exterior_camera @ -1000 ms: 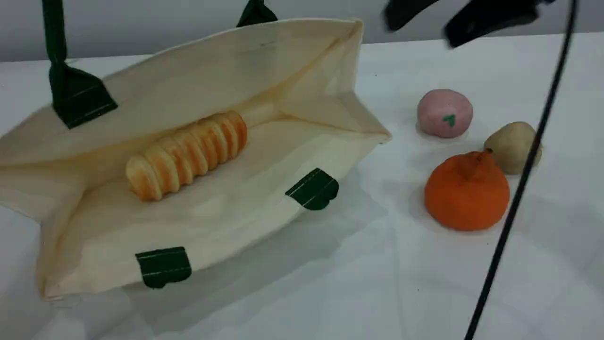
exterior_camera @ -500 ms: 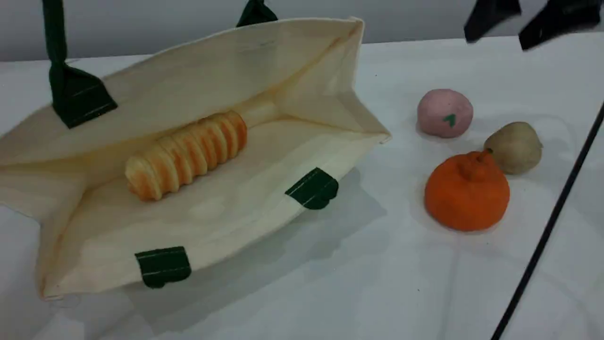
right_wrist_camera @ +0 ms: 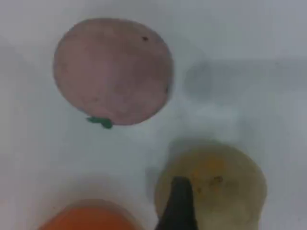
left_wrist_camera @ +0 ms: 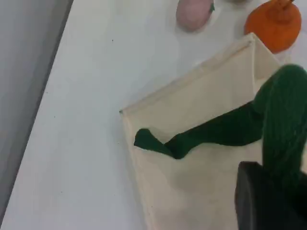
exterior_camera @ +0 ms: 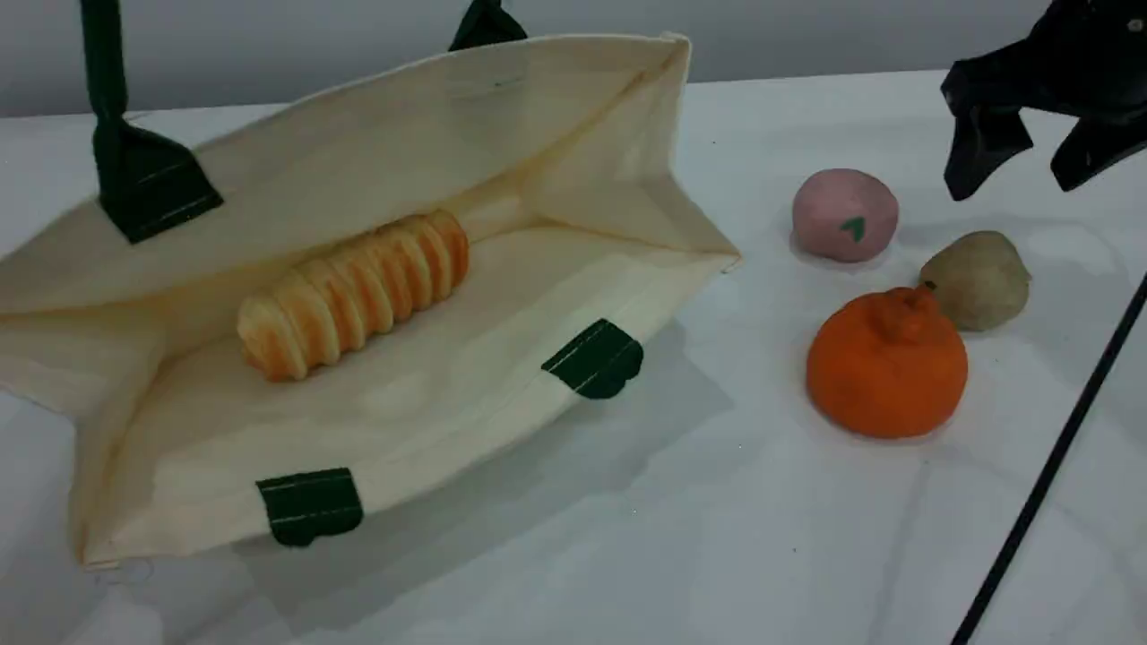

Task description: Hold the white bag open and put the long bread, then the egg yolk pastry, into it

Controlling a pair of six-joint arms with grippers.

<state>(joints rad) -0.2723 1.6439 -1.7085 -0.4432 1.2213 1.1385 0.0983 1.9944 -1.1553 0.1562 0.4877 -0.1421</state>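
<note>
Right pincer spread above the pastry; left pincer clamped on the bag handle.

My right pincer (exterior_camera: 1030, 175) hangs wide, empty, over the pastry (exterior_camera: 975, 279), which sits on the surface (exterior_camera: 717, 537) just beside the orange fruit (exterior_camera: 887, 363) and near the pink ball (exterior_camera: 844, 215). My left pincer (left_wrist_camera: 261, 201) grips the green handle (left_wrist_camera: 283, 120), holding the bag (exterior_camera: 376, 421) open; the bread (exterior_camera: 354, 294) lies inside.

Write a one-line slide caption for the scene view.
Long bread lies inside the white bag; open right gripper hovers above the egg yolk pastry.
</note>
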